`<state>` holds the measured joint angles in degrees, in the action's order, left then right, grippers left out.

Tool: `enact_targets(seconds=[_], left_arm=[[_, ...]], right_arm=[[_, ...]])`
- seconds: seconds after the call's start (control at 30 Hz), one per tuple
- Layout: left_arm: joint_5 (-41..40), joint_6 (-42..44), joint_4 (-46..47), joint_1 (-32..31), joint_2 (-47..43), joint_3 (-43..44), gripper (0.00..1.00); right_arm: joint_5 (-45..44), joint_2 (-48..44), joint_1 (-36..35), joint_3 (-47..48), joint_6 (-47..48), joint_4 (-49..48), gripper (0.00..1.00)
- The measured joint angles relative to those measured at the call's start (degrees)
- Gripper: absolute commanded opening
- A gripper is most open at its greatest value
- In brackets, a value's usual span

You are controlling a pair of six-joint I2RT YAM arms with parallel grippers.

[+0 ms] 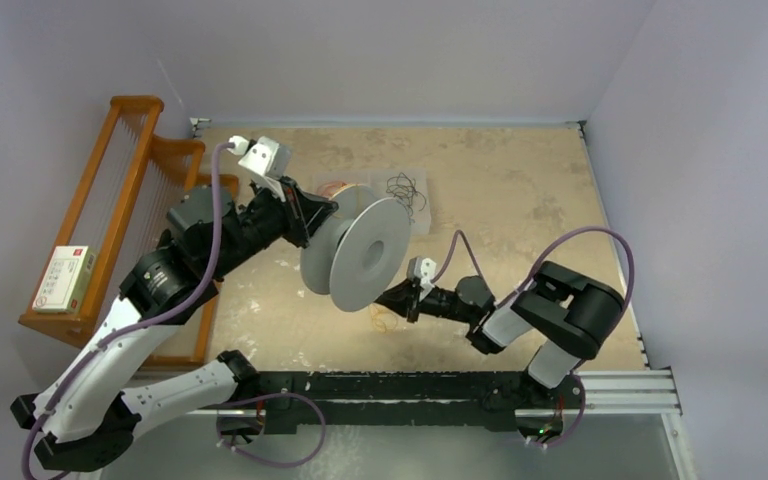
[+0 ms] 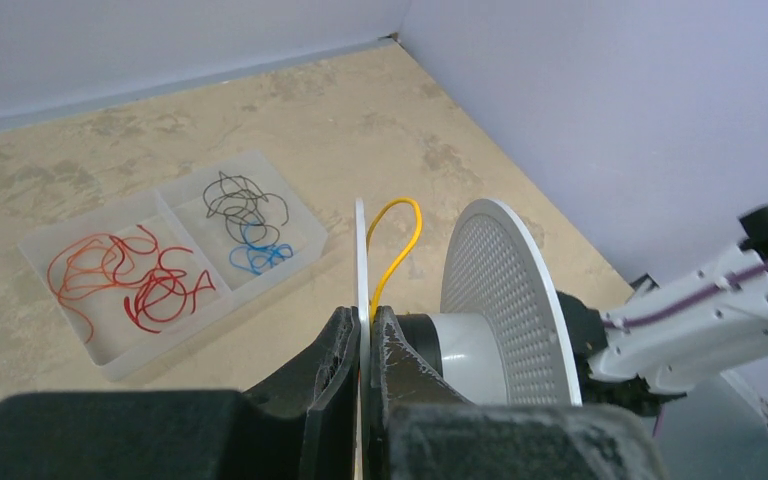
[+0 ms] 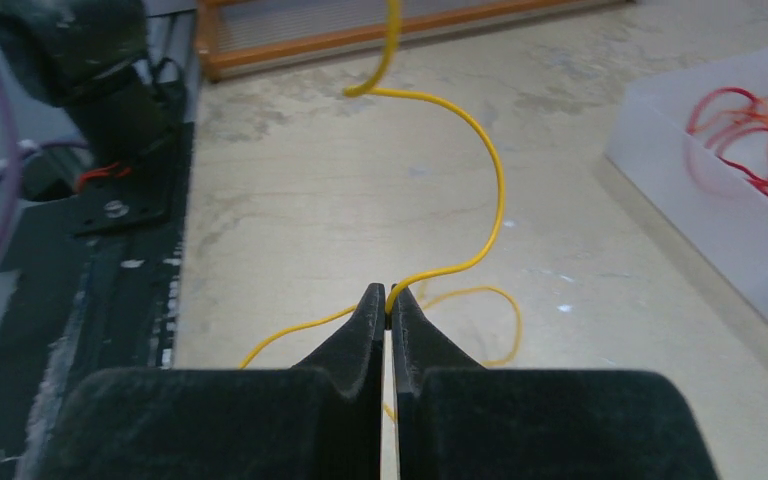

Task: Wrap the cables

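My left gripper point(image 1: 307, 214) is shut on the near flange point(image 2: 361, 262) of the white spool point(image 1: 358, 252) and holds it above the table, axis roughly level. A yellow cable loop point(image 2: 398, 238) rises between the two flanges. My right gripper point(image 1: 406, 299) is shut on the yellow cable point(image 3: 491, 196) just right of and below the spool. In the right wrist view the fingers point(image 3: 388, 305) pinch the strand; it curves up toward the spool. More yellow strand point(image 3: 495, 322) lies curled on the table under the gripper, also in the top view point(image 1: 384, 321).
A clear two-part tray point(image 2: 288, 208) holds red wires point(image 2: 128, 278) in one part and black and blue wires point(image 2: 247, 222) in the other; it sits behind the spool point(image 1: 423, 205). A wooden rack point(image 1: 110, 205) with a small box point(image 1: 65, 278) stands at the left edge.
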<state>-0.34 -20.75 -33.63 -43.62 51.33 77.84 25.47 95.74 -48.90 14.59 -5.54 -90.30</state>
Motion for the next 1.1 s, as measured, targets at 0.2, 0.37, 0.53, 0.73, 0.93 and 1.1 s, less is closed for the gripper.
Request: enact_targets(seconds=[0.2, 0.37, 0.53, 0.73, 0.93, 1.1], left_arm=[[-6.97, -2.34, 5.03, 0.00, 1.07, -3.82, 0.00], [-12.61, -2.51, 7.76, 0.00, 3.02, -4.59, 0.00], [-17.16, -2.47, 10.75, 0.00, 4.76, -5.31, 0.00], [-21.86, -1.95, 12.00, 0.00, 7.34, -5.88, 0.00], [-26.45, -0.46, 11.91, 0.00, 9.31, -6.34, 0.00], [-29.09, 0.66, 12.48, 0.00, 10.82, -6.34, 0.00]], right_arm=[[-0.70, -7.65, -8.04, -1.44, 0.72, 0.61, 0.00], [-2.89, -20.55, -14.73, -0.04, 5.66, 3.32, 0.00], [-5.44, -29.88, -18.62, 4.42, 10.67, 13.77, 0.00], [-8.70, -32.68, -24.04, 11.98, 15.98, 27.91, 0.00], [-10.95, -33.16, -29.59, 15.65, 18.91, 35.43, 0.00], [-12.41, -32.30, -33.79, 15.72, 19.58, 38.25, 0.00]])
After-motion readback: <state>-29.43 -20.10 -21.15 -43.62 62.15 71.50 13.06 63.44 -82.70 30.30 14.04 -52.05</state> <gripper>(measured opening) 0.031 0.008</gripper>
